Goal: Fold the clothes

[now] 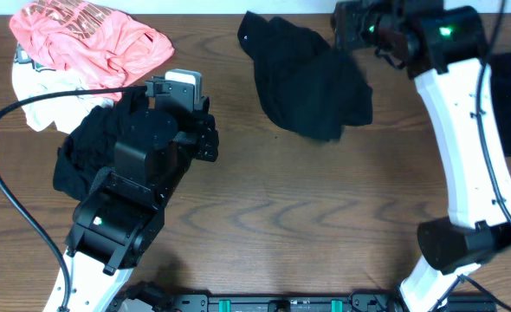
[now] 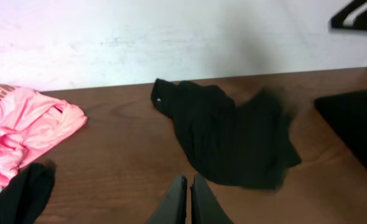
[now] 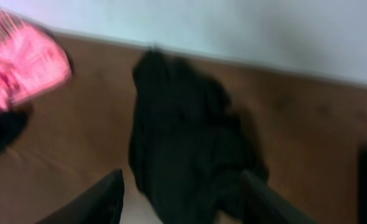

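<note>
Your wooden table (image 1: pixel 264 217) holds a crumpled black garment (image 1: pixel 303 82) at 12 o'clock from its middle. That looks like the one to fold now. A coral-pink tee (image 1: pixel 91 39) and a white garment (image 1: pixel 35 100) lie at 10 o'clock, and a second black garment (image 1: pixel 82 160) at 9 o'clock. Your right gripper (image 3: pixel 182 202) hangs over the crumpled one with its fingers apart and nothing in them, as far as that blurry view lets me tell. Your left gripper (image 2: pixel 188 199) is squeezed closed on nothing. Grab the cloth by an edge, not the lumpy middle, and pull it flat first. The left wrist view shows its small white logo (image 2: pixel 159 99) sharply, which the right wrist view does not. The overhead view alone shows the whole table.
</note>
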You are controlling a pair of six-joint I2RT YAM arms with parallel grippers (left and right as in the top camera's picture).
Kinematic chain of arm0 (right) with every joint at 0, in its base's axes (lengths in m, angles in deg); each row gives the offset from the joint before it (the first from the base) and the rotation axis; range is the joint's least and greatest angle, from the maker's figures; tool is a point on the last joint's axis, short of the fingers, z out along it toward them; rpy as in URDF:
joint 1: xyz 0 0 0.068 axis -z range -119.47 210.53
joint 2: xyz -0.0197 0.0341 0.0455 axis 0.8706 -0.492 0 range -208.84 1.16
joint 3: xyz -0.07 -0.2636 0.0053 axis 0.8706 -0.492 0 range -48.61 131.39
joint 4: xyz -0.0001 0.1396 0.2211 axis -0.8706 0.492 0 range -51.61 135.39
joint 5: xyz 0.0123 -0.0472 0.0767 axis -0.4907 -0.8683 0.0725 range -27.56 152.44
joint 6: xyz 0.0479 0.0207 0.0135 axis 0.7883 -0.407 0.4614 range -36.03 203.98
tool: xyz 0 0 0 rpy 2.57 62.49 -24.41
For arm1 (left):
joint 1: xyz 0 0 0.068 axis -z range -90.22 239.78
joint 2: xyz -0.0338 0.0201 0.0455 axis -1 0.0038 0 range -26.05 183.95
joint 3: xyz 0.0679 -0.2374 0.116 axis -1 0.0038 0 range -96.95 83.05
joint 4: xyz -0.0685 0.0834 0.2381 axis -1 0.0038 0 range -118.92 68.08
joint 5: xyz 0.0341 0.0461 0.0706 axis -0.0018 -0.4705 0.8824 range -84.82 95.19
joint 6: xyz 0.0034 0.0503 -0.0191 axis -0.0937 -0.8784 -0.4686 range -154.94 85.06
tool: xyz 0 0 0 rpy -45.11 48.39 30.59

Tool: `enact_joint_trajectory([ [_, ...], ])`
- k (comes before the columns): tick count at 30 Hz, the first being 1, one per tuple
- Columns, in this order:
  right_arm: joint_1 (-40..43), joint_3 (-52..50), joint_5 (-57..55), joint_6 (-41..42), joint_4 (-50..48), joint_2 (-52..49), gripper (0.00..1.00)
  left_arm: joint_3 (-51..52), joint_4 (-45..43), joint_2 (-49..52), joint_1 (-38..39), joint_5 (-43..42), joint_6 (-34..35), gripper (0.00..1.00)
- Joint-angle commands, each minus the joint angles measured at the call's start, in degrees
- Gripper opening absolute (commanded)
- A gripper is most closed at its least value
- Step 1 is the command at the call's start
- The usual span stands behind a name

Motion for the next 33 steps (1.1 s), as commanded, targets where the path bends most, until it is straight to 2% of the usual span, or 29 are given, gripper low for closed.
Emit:
enact_joint_trajectory([
  [1,-0.3,0.7,-0.4,0.5,2.3,0.3,0.58,-0.4,0.6,0.2,-0.2,0.8,0.9,0.06],
  [4,-0.3,0.7,-0.3,0.5,5.4,0.3,0.65,-0.4,1.3,1.1,-0.2,0.3,0.9,0.06],
  [17,-0.4,-3.0,2.1,0.5,15.5,-6.1,0.70,-0.4,3.9,10.9,-0.8,-0.2,0.9,0.07],
  [18,-0.4,-4.1,2.8,0.5,15.5,-7.0,0.69,-0.4,4.1,11.5,-1.3,-0.2,0.9,0.09],
  [22,-0.6,-8.1,4.8,0.5,13.9,-11.0,0.67,-0.4,4.8,13.2,-4.5,-0.3,2.5,0.42],
  [24,-1.0,-9.7,5.0,0.5,11.7,-13.1,0.66,-0.4,5.3,13.9,-6.3,-0.5,2.9,0.54],
  [27,-1.4,-11.7,5.0,0.5,8.0,-15.4,0.63,-0.4,5.9,15.0,-8.1,-2.2,2.8,0.63],
  [33,-2.5,-14.8,4.8,1.4,2.0,-18.6,0.60,-0.4,7.1,17.5,-8.8,-2.2,2.8,0.69],
])
